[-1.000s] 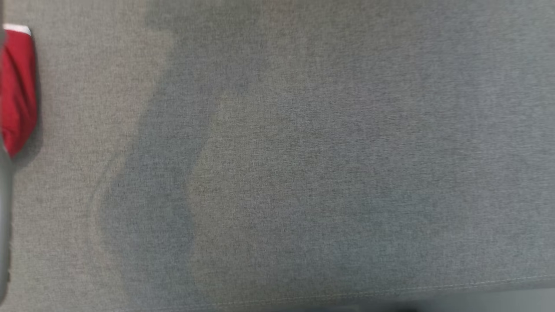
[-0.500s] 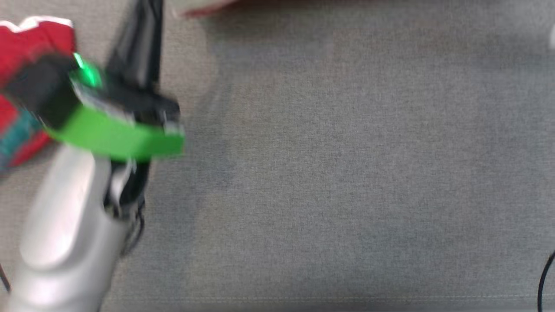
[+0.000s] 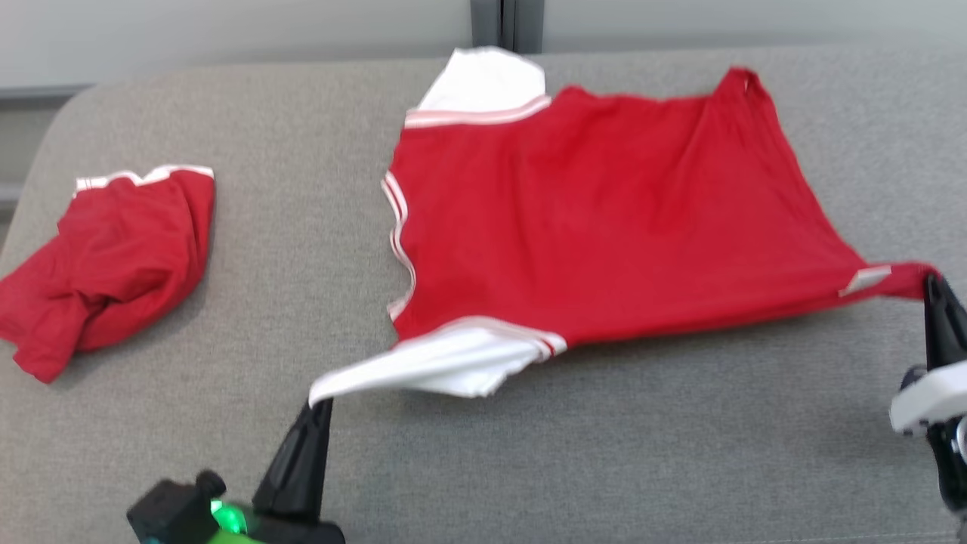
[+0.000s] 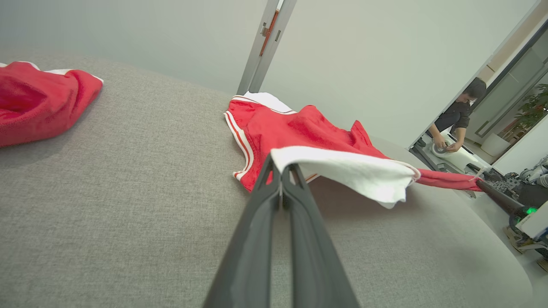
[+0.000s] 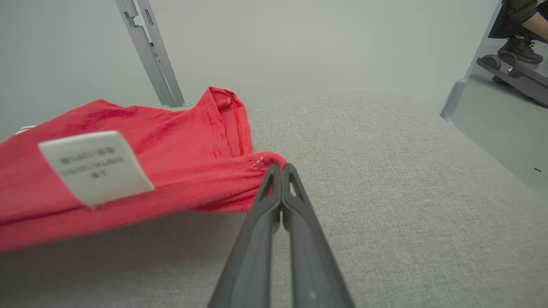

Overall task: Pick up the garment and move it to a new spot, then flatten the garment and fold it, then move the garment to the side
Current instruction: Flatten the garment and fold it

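grey fabric surface (image 3: 529,468), pale wall (image 3: 227,30), metal post (image 3: 506,23)

The left jaws are two long, dark grey blades tapering to thin tips, each with a narrow triangular slot near its end. Behind them sits a black block (image 3: 170,510) with a glowing green light (image 3: 227,520). The right jaws look alike, backed by a white casing (image 3: 928,397).
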